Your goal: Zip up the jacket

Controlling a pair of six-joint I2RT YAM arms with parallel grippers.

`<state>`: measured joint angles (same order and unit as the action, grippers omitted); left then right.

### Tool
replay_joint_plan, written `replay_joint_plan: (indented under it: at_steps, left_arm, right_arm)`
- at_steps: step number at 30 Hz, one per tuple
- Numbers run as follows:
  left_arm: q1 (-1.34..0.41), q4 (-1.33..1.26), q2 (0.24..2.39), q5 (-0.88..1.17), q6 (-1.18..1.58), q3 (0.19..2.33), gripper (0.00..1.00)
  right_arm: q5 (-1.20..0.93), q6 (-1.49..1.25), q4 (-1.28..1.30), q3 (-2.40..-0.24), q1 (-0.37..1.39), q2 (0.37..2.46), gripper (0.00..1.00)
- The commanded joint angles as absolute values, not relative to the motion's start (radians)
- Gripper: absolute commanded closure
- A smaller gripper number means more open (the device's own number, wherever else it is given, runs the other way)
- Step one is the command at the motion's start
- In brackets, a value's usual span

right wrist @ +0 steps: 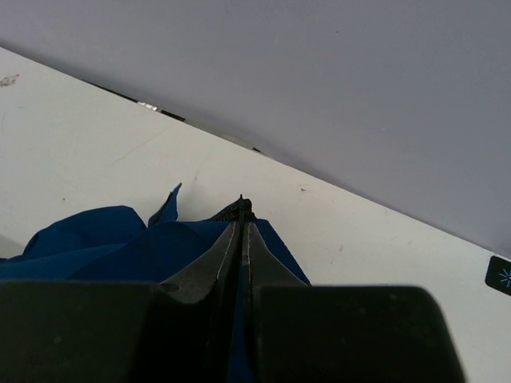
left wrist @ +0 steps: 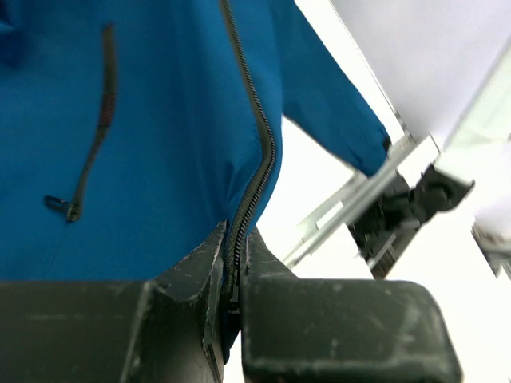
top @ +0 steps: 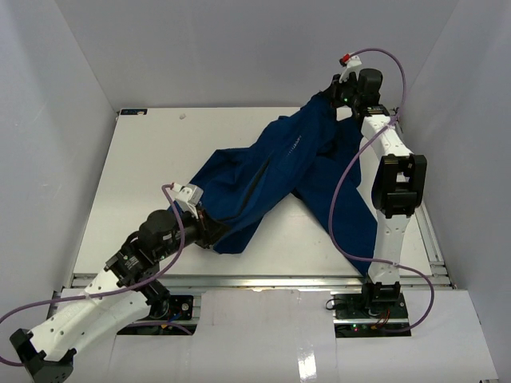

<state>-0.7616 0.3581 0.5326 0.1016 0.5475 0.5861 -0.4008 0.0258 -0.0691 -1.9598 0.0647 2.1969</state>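
The royal-blue jacket (top: 279,171) is stretched diagonally across the table, from near left to far right. My left gripper (top: 209,229) is shut on its lower end. In the left wrist view the jaws (left wrist: 237,243) pinch the black front zipper (left wrist: 259,152), which runs away from them up the blue front. A pocket zipper (left wrist: 97,136) lies to the left and a sleeve cuff (left wrist: 355,140) to the right. My right gripper (top: 342,100) holds the far upper end raised. Its jaws (right wrist: 242,229) are shut on blue fabric (right wrist: 120,247), with the zipper's black end (right wrist: 242,208) poking out past the tips.
The white table (top: 152,152) is boxed in by grey walls on three sides (top: 239,48). A sleeve (top: 355,223) hangs down along the right arm. A metal rail (top: 263,281) runs along the near table edge, with the right arm's base (left wrist: 407,207) beside it.
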Motion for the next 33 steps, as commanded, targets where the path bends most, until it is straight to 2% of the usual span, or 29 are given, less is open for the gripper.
replay_joint_plan:
  at_steps: [1,2,3,4,5,6,8,13,16,19,24,28,33]
  left_arm:
    - [-0.761,0.229,0.49,0.259,0.552,0.544,0.82]
    - [-0.762,0.225,0.483,0.261,0.546,0.536,0.72]
    - [-0.762,0.222,0.477,0.26,0.54,0.532,0.64]
    - [-0.761,0.222,0.473,0.255,0.536,0.532,0.58]
    - [-0.761,0.221,0.467,0.243,0.537,0.534,0.41]
    - [-0.761,0.22,0.461,0.227,0.542,0.537,0.16]
    - [-0.761,0.216,0.457,0.197,0.552,0.535,0.02]
    - [-0.762,0.18,0.495,0.058,0.551,0.544,0.02]
    - [-0.761,0.061,0.565,-0.026,0.533,0.55,0.02]
    - [-0.761,0.01,0.715,-0.013,0.506,0.612,0.02]
    - [-0.762,-0.074,0.932,0.098,0.474,0.724,0.02]
    - [-0.767,-0.091,0.916,0.079,0.447,0.751,0.02]
    - [-0.769,-0.123,0.831,0.015,0.439,0.678,0.02]
  right_arm:
    - [-0.347,0.019,-0.198,-2.008,0.069,2.21,0.82]
    - [-0.352,0.018,-0.19,-2.008,0.069,2.208,0.76]
    - [-0.355,0.016,-0.18,-2.007,0.069,2.203,0.65]
    - [-0.353,0.012,-0.17,-2.006,0.07,2.195,0.44]
    - [-0.347,0.01,-0.157,-2.004,0.071,2.185,0.29]
    - [-0.337,0.008,-0.143,-2.002,0.072,2.172,0.16]
    - [-0.319,-0.018,-0.112,-1.99,0.075,2.124,0.08]
    - [-0.238,-0.054,-0.024,-1.894,0.124,1.978,0.1]
    - [-0.052,-0.104,0.122,-1.818,0.226,1.871,0.1]
    - [0.033,-0.152,0.239,-1.741,0.302,1.736,0.1]
    - [0.065,-0.294,0.328,-1.394,0.402,1.431,0.1]
    - [0.06,-0.365,0.283,-1.113,0.444,1.196,0.1]
    - [0.111,-0.31,0.314,-0.965,0.551,0.988,0.1]
